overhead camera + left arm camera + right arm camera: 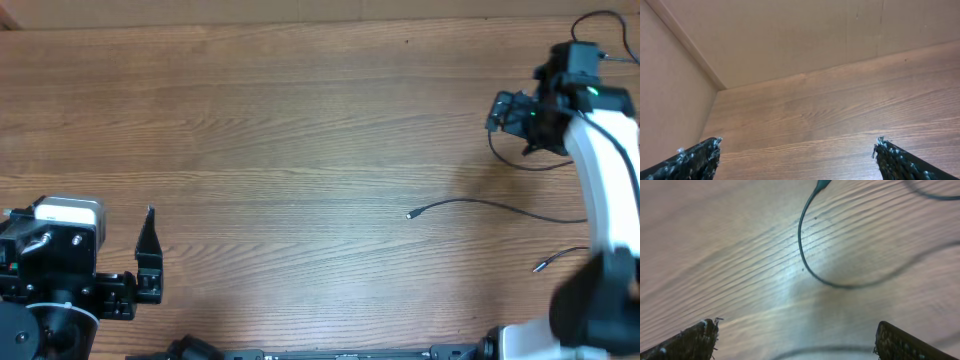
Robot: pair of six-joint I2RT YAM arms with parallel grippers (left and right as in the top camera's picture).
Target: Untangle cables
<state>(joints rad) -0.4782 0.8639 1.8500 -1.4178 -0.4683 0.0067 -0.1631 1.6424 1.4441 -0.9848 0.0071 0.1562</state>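
Observation:
Thin black cables lie on the wooden table at the right. One cable (480,204) runs from a small plug at the middle right toward the right arm. A second cable's plug end (540,266) lies nearer the front. A third cable loops (520,163) just below my right gripper (502,112), which is open and hovers above the table. In the right wrist view (796,332) a cable curve (805,262) lies ahead of the jaws and a blurred strand (820,351) crosses between them. My left gripper (78,215) is open and empty at the front left, far from the cables; its wrist view (797,145) shows only bare wood and plain walls.
A plain wall (790,35) runs along the table's far side and another along its left side (670,100). The right arm's white link (605,170) hangs over the cables' right ends. Another black cable lies on the table at the back right.

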